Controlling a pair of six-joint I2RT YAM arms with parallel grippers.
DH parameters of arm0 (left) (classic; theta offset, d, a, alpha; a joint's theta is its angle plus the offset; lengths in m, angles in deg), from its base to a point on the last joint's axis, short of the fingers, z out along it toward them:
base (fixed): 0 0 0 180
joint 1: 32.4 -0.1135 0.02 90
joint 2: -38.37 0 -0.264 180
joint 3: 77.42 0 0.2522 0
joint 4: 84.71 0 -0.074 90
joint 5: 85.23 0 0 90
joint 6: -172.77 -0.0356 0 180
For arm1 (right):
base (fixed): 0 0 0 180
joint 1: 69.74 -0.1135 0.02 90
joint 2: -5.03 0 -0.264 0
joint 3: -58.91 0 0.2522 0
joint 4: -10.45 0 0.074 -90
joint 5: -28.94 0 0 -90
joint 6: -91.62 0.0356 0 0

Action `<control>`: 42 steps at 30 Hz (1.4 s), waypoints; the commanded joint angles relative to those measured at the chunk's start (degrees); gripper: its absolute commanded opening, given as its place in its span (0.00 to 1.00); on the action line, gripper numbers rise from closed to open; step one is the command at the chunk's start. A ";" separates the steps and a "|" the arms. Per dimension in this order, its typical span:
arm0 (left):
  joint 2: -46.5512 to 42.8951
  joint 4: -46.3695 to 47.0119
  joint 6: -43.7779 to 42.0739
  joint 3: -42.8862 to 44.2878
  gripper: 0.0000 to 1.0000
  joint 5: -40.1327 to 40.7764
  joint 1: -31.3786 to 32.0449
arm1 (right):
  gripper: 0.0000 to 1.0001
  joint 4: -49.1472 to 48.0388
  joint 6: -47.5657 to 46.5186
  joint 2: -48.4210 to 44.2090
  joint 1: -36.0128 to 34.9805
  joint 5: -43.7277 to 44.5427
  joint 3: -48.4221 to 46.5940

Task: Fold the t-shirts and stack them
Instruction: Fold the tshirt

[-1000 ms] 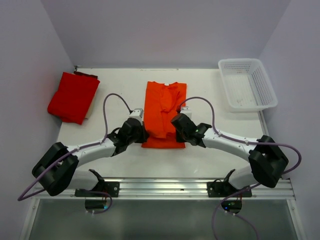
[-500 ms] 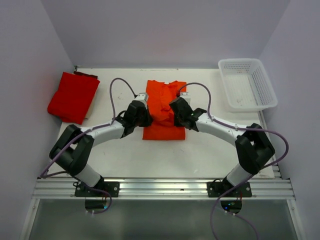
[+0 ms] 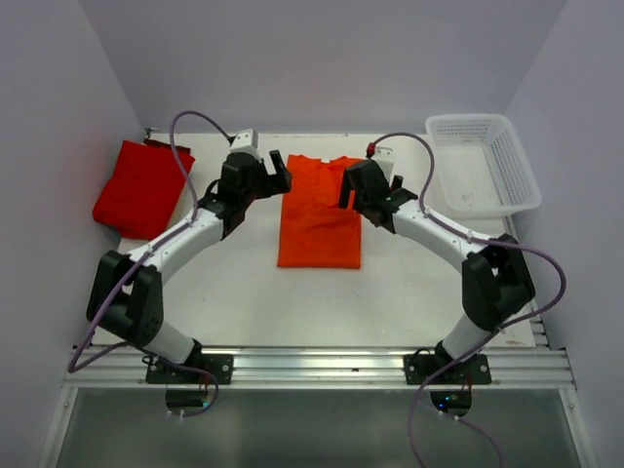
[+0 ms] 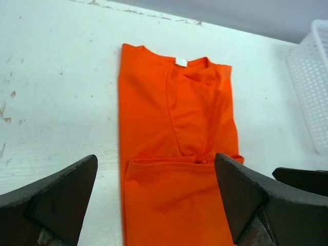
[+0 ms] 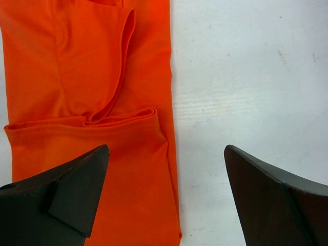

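orange t-shirt point(image 3: 319, 219) | hem fold: wrist views | red t-shirt point(image 3: 142, 188): top view only

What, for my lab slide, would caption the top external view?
Left claw and right claw, both open, flank the partly folded orange t-shirt; red t-shirt folded far left, white basket far right.

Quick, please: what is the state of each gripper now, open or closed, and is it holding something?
Left gripper: open, holding nothing.
Right gripper: open, holding nothing.
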 commanded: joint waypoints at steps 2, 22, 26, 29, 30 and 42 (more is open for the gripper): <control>-5.33 1.54 -0.51 -5.45 1.00 -3.08 0.31 | 0.99 -4.24 -1.84 -8.12 -0.34 -0.09 5.49; -5.27 18.23 3.96 -34.11 1.00 -44.90 -8.99 | 0.89 -18.91 6.24 -15.87 2.38 -32.78 29.66; -0.08 25.43 7.22 -35.52 1.00 -52.11 -11.37 | 0.59 -21.38 9.75 -14.91 4.58 -36.65 31.42; 5.11 26.85 9.24 -34.99 1.00 -56.16 -11.73 | 0.66 -20.67 11.69 -14.20 5.11 -37.19 32.12; 5.99 26.68 9.59 -34.91 1.00 -56.70 -11.73 | 0.70 -20.15 12.56 -14.37 5.20 -36.93 32.39; 10.31 16.48 6.96 -33.58 1.00 -53.54 -11.38 | 0.78 -20.56 17.13 -13.06 5.20 -35.25 37.48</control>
